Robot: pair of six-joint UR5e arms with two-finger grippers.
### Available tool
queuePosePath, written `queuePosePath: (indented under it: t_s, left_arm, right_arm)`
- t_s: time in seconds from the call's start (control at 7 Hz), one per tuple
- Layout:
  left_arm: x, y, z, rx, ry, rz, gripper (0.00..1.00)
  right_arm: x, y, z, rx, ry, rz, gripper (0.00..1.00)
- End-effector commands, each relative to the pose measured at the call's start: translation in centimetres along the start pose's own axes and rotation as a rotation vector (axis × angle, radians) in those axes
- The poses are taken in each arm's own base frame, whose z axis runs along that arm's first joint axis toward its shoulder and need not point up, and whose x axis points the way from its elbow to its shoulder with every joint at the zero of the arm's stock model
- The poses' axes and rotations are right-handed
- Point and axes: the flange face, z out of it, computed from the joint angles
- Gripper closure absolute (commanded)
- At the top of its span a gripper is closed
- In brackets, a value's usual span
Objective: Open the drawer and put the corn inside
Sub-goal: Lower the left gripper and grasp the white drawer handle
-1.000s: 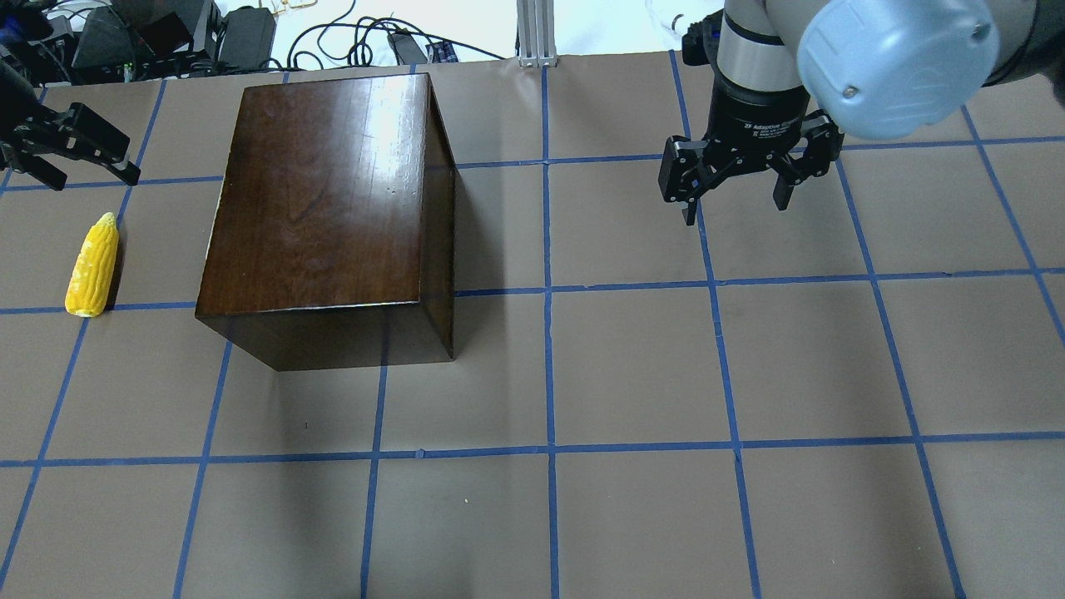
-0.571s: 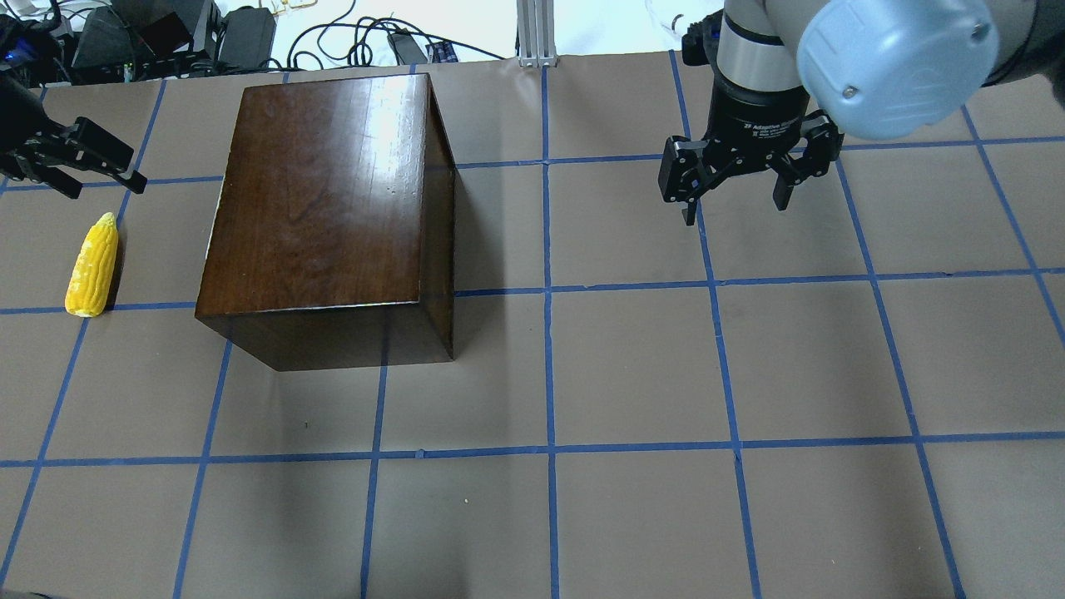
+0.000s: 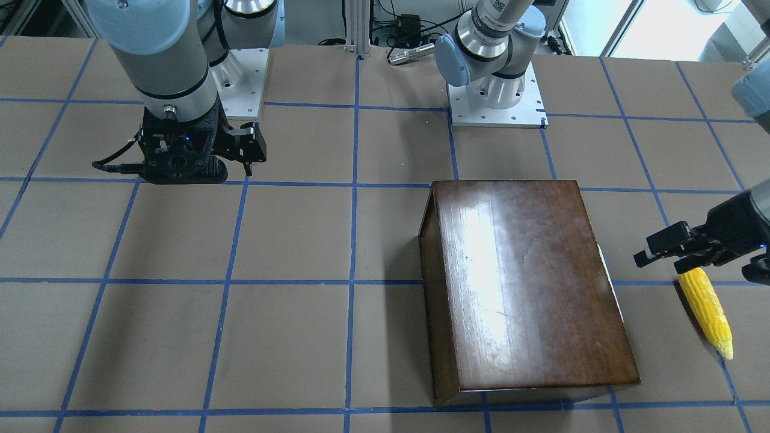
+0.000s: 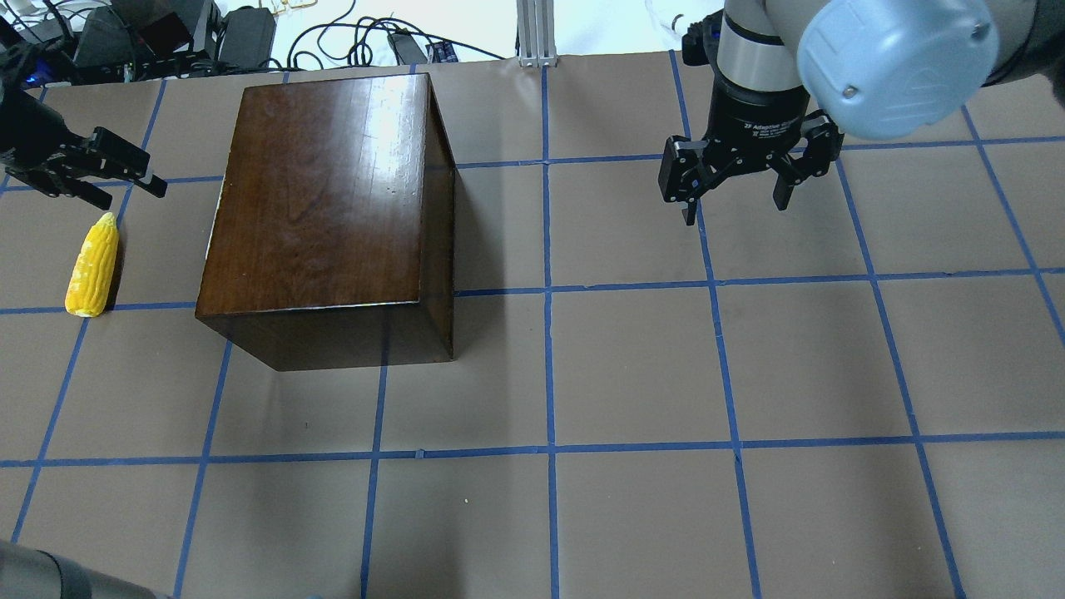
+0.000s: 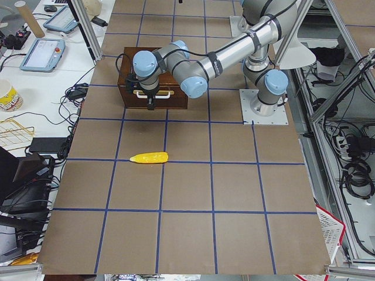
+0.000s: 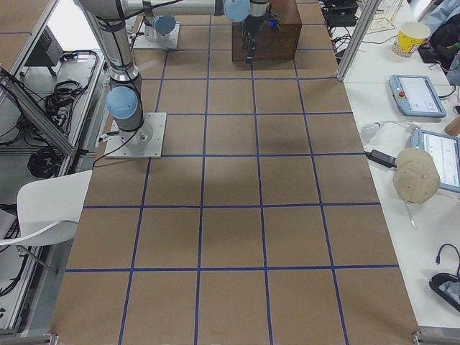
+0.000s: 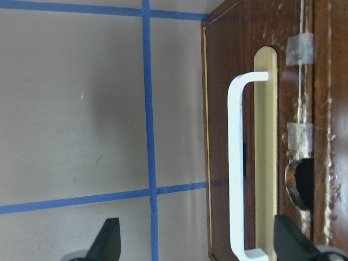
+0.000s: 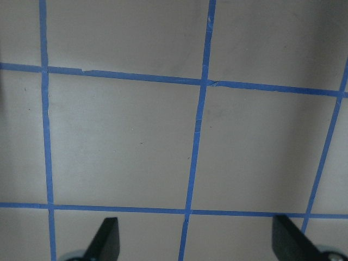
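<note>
Brown drawer front (image 7: pixel 217 136) shut; we're at approach step: L gripper (image 4: pixel 133 194), jaws apart, faces white handle (image 7: pixel 236 168). Corn (image 4: pixel 92 264) on table (image 4: pixel 632 366) left of box (image 4: pixel 324 191). R gripper (image 4: pixel 735 210) spread. Next: advance, clamp, pull.

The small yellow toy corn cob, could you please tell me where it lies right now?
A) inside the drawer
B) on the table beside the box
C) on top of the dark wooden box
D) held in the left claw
B: the small yellow toy corn cob lies flat on the brown table, beside the glossy dark wooden box.
</note>
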Motion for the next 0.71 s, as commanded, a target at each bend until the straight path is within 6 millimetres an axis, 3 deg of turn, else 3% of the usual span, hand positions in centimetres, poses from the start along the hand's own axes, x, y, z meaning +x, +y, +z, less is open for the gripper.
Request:
queuePosePath:
  t_s: [0.0,0.57]
  left_arm:
    - [-1.1,-0.4,2.5,-0.032,0.030,-0.029,0.00]
    - [-0.8,0.1,5.1,-0.043,0.118,-0.074,0.00]
  right_arm:
    - [0.0,0.0,0.0,0.000,0.000,-0.001,0.00]
    - [0.0,0.0,0.0,0.000,0.000,-0.001,0.00]
